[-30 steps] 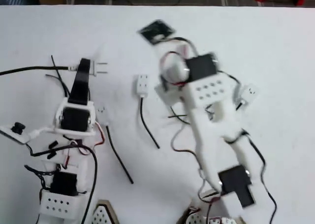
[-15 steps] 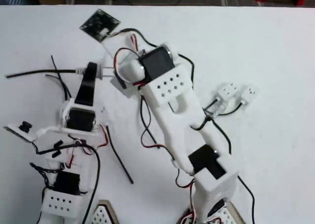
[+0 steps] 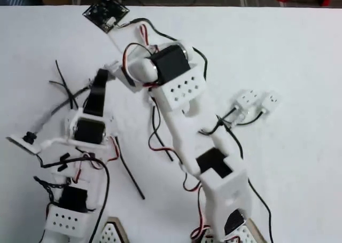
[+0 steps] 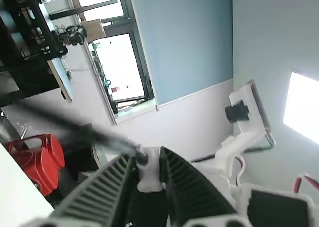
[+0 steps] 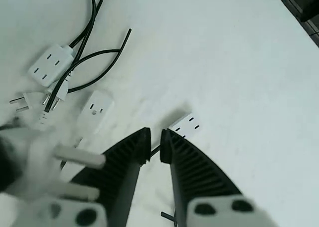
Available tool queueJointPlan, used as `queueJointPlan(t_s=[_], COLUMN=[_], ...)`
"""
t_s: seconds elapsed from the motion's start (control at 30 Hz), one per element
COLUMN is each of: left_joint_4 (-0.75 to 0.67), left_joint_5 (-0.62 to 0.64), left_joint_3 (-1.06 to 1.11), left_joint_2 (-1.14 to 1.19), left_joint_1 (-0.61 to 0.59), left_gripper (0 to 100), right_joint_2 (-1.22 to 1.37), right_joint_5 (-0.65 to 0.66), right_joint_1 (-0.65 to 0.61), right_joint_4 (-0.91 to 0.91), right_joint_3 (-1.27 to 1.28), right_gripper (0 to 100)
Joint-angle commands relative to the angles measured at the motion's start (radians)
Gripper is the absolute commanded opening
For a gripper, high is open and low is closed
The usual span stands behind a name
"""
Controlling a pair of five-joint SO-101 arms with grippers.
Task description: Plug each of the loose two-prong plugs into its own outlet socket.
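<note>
While the white 2-prong plug (image 4: 148,171) sat clamped between the ribbed fingers of the left gripper (image 4: 149,162), its black cord (image 4: 75,129) trailed away behind and the gripper was tilted up, away from the surface (image 3: 299,51). The right gripper (image 5: 154,137) hung close by, over the surface, with its fingers narrowly parted and nothing between them. Beneath it lay 3 white sockets: the nearest socket (image 5: 183,127) just past its fingertips, the middle socket (image 5: 96,110) farther off, and the far socket (image 5: 50,65) with 2 loose plugs (image 5: 22,101) beside it.

The step in hand looked like bringing the held plug to a socket. Doing it well would mean levelling the prongs with the slots. The right gripper would need to pin that socket's body so it could not slide, and the 2 crowded arms would have to keep clear of each other.
</note>
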Motion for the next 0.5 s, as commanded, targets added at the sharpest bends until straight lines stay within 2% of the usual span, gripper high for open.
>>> queueJointPlan(t_s=[0.0,0.47], left_joint_4=[0.005,0.008], left_joint_5=[0.003,0.002], left_joint_3=[0.008,0.012], left_joint_2=[-0.007,-0.005], left_joint_1=[0.039,0.065], left_gripper=[2,2], right_joint_2=[0.025,0.024], right_joint_5=[0.000,0.006], right_joint_1=[-0.027,-0.093], right_joint_4=[-0.005,-0.024], right_joint_3=[-0.104,-0.147], right_gripper=[4.9,4.9])
